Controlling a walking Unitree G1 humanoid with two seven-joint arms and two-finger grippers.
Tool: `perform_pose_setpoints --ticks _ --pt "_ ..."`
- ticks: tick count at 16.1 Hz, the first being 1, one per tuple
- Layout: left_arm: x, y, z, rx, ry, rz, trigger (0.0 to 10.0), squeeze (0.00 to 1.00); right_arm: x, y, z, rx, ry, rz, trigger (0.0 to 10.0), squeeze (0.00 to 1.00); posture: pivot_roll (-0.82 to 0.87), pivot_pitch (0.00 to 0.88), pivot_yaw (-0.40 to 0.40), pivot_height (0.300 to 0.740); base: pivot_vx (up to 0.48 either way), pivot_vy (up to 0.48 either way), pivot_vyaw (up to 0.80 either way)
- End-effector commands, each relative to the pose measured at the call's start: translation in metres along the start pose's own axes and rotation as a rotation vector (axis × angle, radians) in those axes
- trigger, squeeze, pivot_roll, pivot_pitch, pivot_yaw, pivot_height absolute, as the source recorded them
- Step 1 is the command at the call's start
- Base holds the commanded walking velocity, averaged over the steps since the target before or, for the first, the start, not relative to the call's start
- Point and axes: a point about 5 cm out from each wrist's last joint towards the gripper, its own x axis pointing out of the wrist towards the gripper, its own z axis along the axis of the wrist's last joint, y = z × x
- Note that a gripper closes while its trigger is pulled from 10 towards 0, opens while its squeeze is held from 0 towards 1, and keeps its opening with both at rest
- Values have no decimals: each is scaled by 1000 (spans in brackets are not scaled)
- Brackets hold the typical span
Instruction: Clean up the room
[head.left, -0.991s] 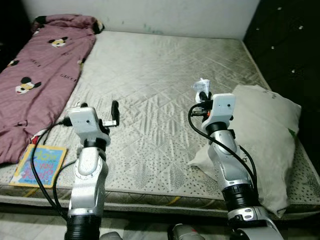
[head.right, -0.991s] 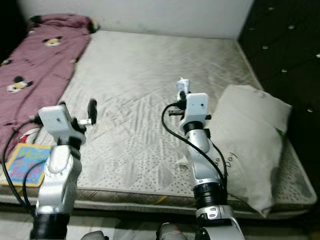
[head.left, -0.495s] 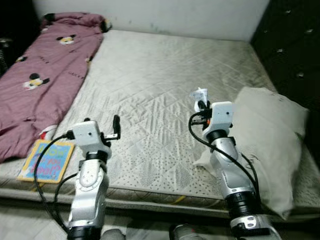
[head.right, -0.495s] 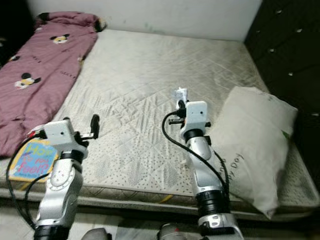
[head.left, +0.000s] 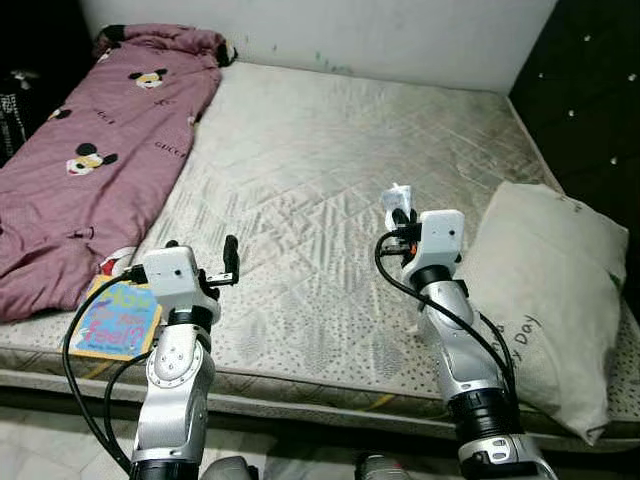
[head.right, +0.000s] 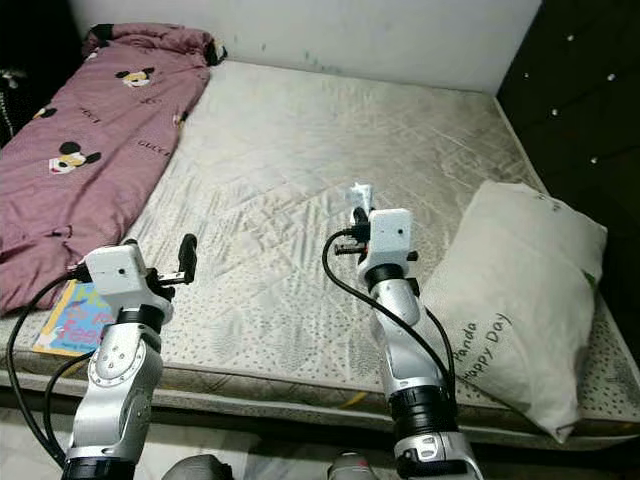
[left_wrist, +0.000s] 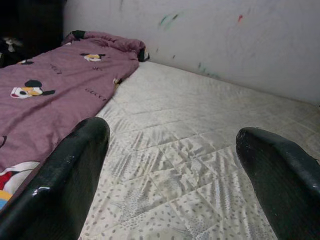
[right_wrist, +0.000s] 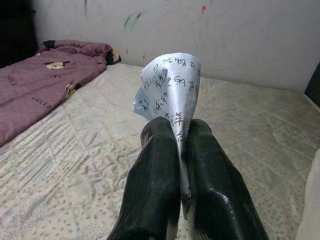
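My right gripper (right_wrist: 181, 131) is shut on a crumpled white paper with black writing (right_wrist: 170, 90); it is held up above the middle of the grey mattress (head.left: 330, 150), and in the left eye view the paper (head.left: 398, 195) pokes up from the fingers. My left gripper (left_wrist: 175, 150) is open with nothing between its fingers (left_wrist: 65, 175), raised over the mattress's front left part (head.left: 231, 262). A colourful children's book (head.left: 118, 317) lies on the mattress's front left corner. A pink Mickey Mouse blanket (head.left: 95, 150) lies along the left side.
A white pillow (head.left: 545, 300) lies at the bed's right front, overhanging the edge. A dark tufted headboard (head.left: 590, 90) stands on the right, a white wall (head.left: 330, 30) behind. A strip of pale floor (head.left: 60, 430) shows at the front.
The camera has pulled back and shifted, so the bed sits further off. Both arms keep the same raised pose; the right gripper still holds the paper.
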Motion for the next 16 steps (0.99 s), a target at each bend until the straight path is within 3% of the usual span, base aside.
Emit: perform_pose_setpoints --ticks 1,3,7,16 --pt "0 -3 3 -1 -5 -12 10000 0 -1 -1 2 -3 -4 -1 10000 0 12 29 -31 740 0 322 0" --pt "0 -3 2 -2 -1 -13 10000 0 -1 -1 1 -1 5 0 10000 0 8 28 -31 740 0 349 0" --pt "0 -5 2 -4 1 -18 10000 0 -2 -2 1 -2 5 -1 10000 0 3 28 -29 740 0 365 -714" --pt "-2 -7 0 -9 10 -21 10000 0 -4 -3 0 -15 11 3 10000 0 -2 39 -33 740 0 389 0"
